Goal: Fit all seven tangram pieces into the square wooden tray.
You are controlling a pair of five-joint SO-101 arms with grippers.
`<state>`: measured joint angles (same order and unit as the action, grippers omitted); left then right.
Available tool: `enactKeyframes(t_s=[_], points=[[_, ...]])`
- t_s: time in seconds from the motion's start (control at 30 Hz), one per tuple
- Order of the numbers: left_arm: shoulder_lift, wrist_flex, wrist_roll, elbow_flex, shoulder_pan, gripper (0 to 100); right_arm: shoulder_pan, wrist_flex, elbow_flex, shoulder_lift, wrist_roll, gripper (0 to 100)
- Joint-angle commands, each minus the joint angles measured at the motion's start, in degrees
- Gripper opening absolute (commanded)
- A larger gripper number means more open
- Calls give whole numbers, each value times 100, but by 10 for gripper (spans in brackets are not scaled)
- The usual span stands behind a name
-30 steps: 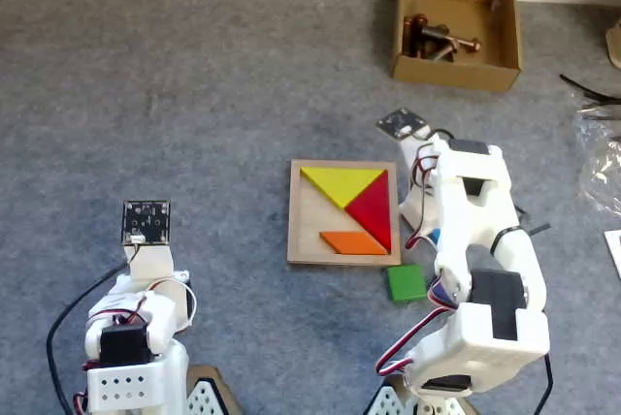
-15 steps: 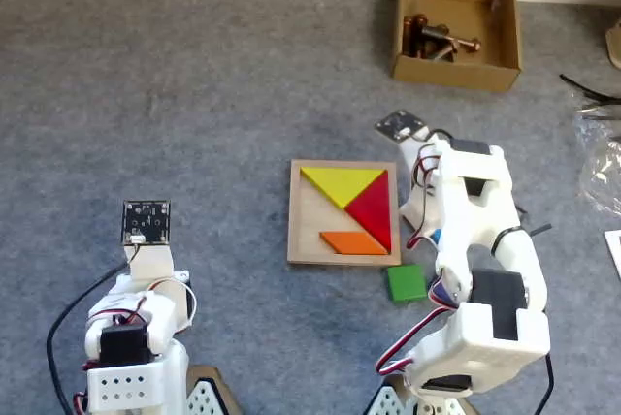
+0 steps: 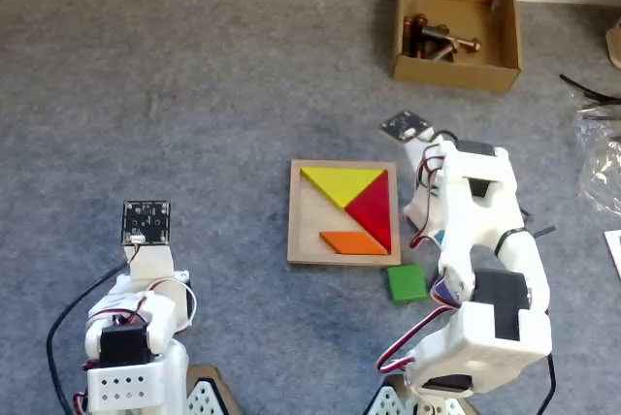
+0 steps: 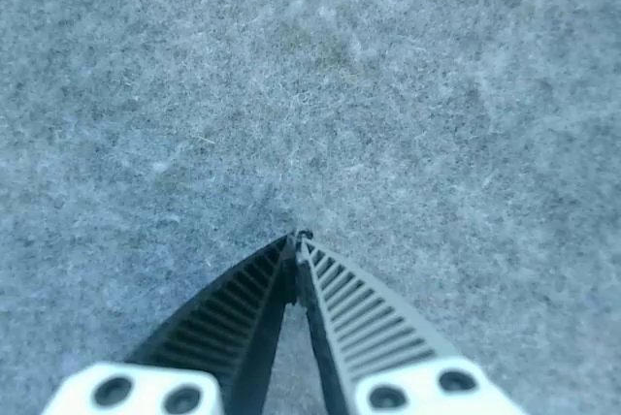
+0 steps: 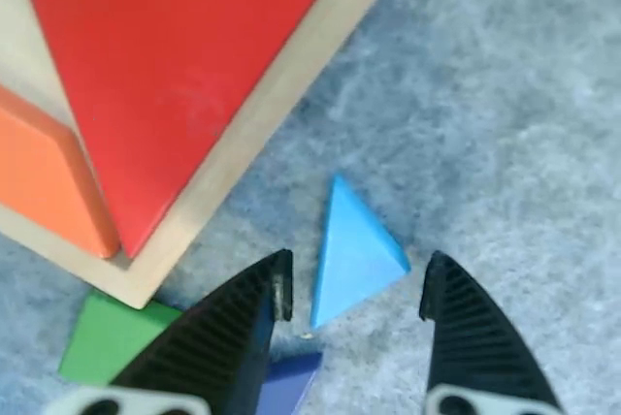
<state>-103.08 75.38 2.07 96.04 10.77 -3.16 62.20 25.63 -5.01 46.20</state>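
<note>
The right gripper (image 5: pixel 356 285) is hovering, fingers spread, astride the blue triangle (image 5: pixel 351 258) lying just off the wooden tray (image 3: pixel 309 223) at 3 o'clock, the green square (image 3: pixel 406 282) is sitting at its 5 o'clock corner, and the left gripper (image 4: pixel 296 242) is hanging clenched over carpet (image 4: pixel 310 66).

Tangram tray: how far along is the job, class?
Done: the yellow triangle, red triangle and orange parallelogram lie in the tray. In hand: the right gripper, open, straddles the blue triangle on the carpet beside the tray. Left: four of seven pieces, among them the green square and a darker blue piece. The left gripper is shut over carpet.
</note>
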Motion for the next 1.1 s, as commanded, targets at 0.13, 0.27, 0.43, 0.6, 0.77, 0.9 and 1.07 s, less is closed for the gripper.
enactKeyframes(t_s=[0.13,0.27,0.43,0.6,0.77,0.9,1.07], points=[[40,44,9,119,48,5,-207,-75,-40,277,387,180],[40,44,9,119,48,5,-180,-75,-40,286,396,173],[40,44,9,119,48,5,-163,-84,-40,286,404,173],[40,44,9,119,48,5,-163,-101,-40,286,422,173],[40,44,9,119,48,5,-163,-92,-40,286,659,173],[40,44,9,119,48,5,-163,-110,-40,286,668,174],[40,44,9,119,48,5,-127,-119,-40,286,677,174]])
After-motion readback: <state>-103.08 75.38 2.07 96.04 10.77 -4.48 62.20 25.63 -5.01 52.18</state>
